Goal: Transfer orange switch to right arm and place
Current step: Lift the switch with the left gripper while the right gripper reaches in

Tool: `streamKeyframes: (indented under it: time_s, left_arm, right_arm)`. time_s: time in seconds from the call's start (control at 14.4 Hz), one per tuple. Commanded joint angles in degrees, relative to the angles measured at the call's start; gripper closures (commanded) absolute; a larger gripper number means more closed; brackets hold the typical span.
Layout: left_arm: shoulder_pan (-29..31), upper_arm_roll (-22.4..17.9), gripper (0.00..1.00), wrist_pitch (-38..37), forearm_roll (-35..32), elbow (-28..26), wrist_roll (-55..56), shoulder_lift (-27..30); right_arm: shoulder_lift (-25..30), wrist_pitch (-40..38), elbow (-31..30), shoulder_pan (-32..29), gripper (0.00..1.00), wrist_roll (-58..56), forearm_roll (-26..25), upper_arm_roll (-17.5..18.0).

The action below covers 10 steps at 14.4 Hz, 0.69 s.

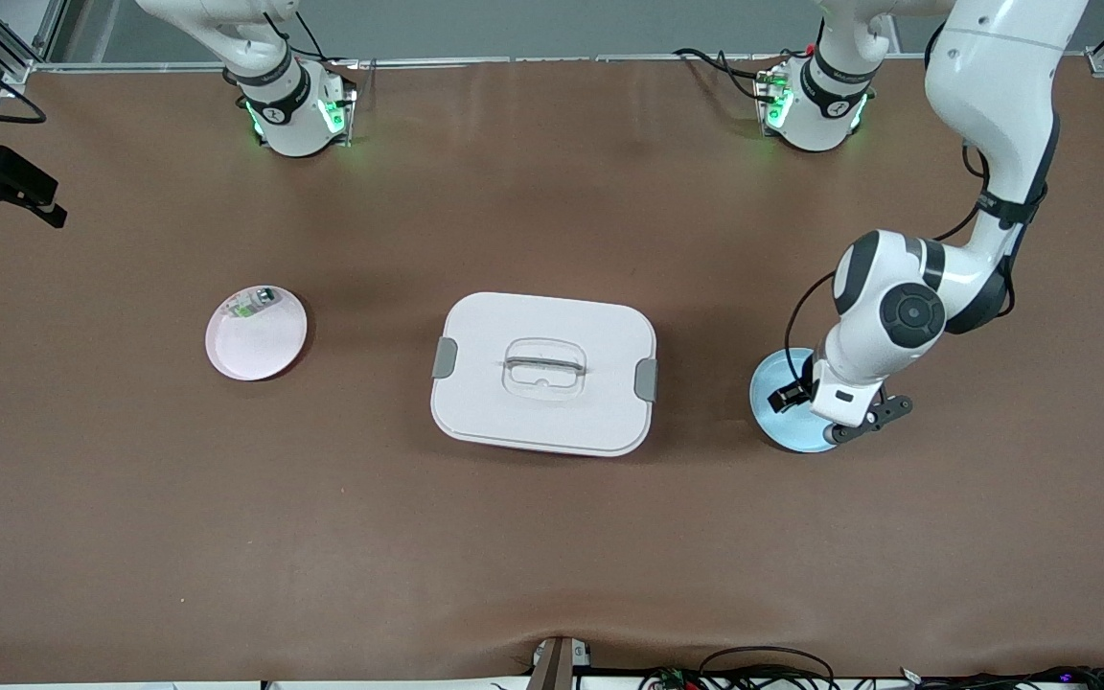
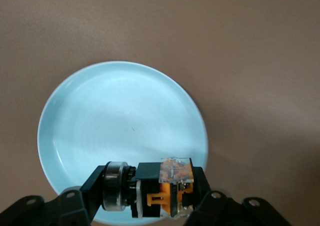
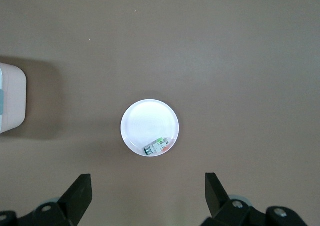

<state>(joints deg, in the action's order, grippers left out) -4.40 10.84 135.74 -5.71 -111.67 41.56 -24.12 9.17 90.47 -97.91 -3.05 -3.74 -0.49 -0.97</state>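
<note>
- Orange switch (image 2: 165, 188): clamped between the fingers of the left tool (image 2: 162, 196), lying sideways with its metal collar to one side, over the pale blue plate (image 2: 122, 136). It sits clear above the plate, so this looks like the moment just after the pickup grip, early in the lift toward a handover.
- The blue plate lies at the left arm's end of the table (image 1: 552, 556), which is why the left arm (image 1: 897, 316) makes the first grasp.
- Right tool (image 3: 147, 198): fingers spread wide, holding nothing, high over the white plate (image 3: 150, 127); that arm waits, likely ready to receive.
- The white plate holds a small green-and-white part (image 3: 156, 147) by its rim.
- A lidded white box (image 1: 544, 372) stands between the two plates.
</note>
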Motion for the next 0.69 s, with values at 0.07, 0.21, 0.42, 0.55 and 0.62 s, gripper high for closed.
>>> streamKeyframes:
  time_s: [0.07,0.21,0.42,0.55,0.62]
  left_arm:
    - [0.1,3.5,0.89,-7.9,-0.4,4.1,4.1,3.1]
    - [0.0,5.5,0.89,-10.7,-0.4,7.1,7.6,2.9]
    - [-0.1,8.8,0.89,-13.7,1.4,11.3,11.5,2.7]
    - [-0.3,10.5,0.89,-14.4,4.6,13.6,14.5,2.7]
    - [-0.4,11.7,0.9,-14.5,5.0,14.5,16.5,2.7]
  right_arm:
    - [-0.1,-0.6,0.3,1.1,0.0,0.9,-0.2,0.1]
    - [-0.1,-3.4,1.2,4.5,0.0,1.0,-0.1,0.1]
    - [-0.1,-7.8,2.8,8.7,0.0,1.1,-0.1,0.1]
    - [-0.1,-8.0,2.7,10.5,0.0,1.2,0.0,0.1]
    - [-0.1,-8.1,2.6,11.6,0.0,1.9,0.5,0.1]
